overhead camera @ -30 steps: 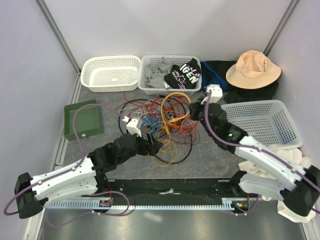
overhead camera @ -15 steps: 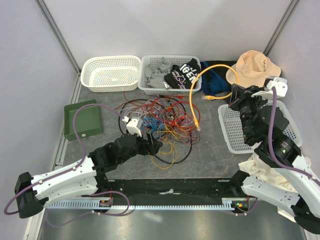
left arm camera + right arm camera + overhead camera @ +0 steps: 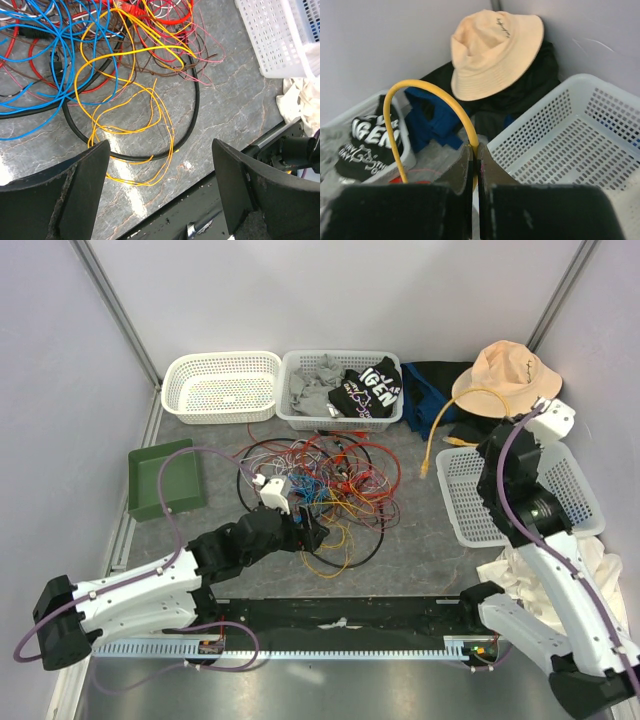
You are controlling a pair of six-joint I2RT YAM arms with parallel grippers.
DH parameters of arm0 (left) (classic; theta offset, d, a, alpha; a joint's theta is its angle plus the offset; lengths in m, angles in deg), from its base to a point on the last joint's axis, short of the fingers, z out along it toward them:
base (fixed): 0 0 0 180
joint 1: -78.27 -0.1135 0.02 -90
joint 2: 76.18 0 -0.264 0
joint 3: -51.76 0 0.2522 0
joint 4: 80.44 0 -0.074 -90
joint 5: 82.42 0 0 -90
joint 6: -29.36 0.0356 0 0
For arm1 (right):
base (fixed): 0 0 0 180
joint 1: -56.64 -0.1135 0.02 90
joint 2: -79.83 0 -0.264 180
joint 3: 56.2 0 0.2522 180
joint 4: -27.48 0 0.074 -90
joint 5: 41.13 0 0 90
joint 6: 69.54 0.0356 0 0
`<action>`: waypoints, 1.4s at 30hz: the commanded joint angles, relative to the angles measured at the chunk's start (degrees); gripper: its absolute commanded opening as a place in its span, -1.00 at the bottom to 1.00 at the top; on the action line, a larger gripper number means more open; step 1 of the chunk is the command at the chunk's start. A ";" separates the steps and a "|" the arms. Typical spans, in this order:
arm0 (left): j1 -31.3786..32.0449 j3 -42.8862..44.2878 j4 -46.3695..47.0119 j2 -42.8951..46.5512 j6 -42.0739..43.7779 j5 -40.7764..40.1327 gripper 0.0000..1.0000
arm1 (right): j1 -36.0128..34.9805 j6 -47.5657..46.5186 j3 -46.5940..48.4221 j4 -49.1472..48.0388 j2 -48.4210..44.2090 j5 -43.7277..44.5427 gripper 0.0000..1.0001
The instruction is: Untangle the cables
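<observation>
Pinching a yellow cable [image 3: 442,97], right tool [image 3: 475,162] hangs by basket rim [image 3: 535,111].

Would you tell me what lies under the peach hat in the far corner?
The hat rests on black fabric, with blue cloth beside it; anything beneath its crown is covered.

From my cable tangle [image 3: 330,480], tray [image 3: 187,487] at nine o'clock, left basket [image 3: 222,358] eleven, middle basket [image 3: 340,354] twelve, hat [image 3: 505,375] two, right basket [image 3: 572,490] three.
</observation>
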 commanded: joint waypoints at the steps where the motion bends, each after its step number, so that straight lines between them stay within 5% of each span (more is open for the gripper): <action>1: 0.15 0.72 4.26 -2.06 -1.69 1.68 0.77 | 15.87 8.20 -2.35 0.08 2.76 -15.92 -1.00; 21: 0.24 -1.74 4.61 -1.02 -3.10 5.20 0.76 | 30.62 26.49 -28.90 -1.85 -8.66 -15.01 -1.00; 22: 0.15 -1.74 4.61 -1.10 -3.19 5.55 0.76 | 30.80 26.32 -28.91 -2.29 -8.13 -16.85 -0.92; 23: 0.23 -1.83 4.70 -1.11 -3.36 5.64 0.76 | 30.80 24.40 -28.21 -2.03 -7.61 -17.04 -0.37; 26: 0.24 -1.91 4.53 -1.02 -3.54 5.99 0.76 | 30.71 22.02 -25.75 -1.24 -8.47 -15.99 0.52; 29: 0.15 -1.65 4.53 -1.54 -3.71 5.99 0.76 | 29.05 20.34 -23.03 -1.33 -9.97 -17.21 0.90; 33: 0.24 -0.16 4.18 -2.86 -3.36 5.73 0.75 | 27.38 18.24 -20.39 -2.90 -9.36 -24.66 0.96; 38: 0.23 1.25 2.60 -3.30 -3.36 3.71 0.75 | 21.33 12.09 -19.77 -14.76 -4.36 -48.29 0.96; 42: 0.23 3.00 -0.30 -3.04 -3.63 1.95 0.75 | 7.63 5.50 -16.08 -13.11 7.13 -46.58 0.96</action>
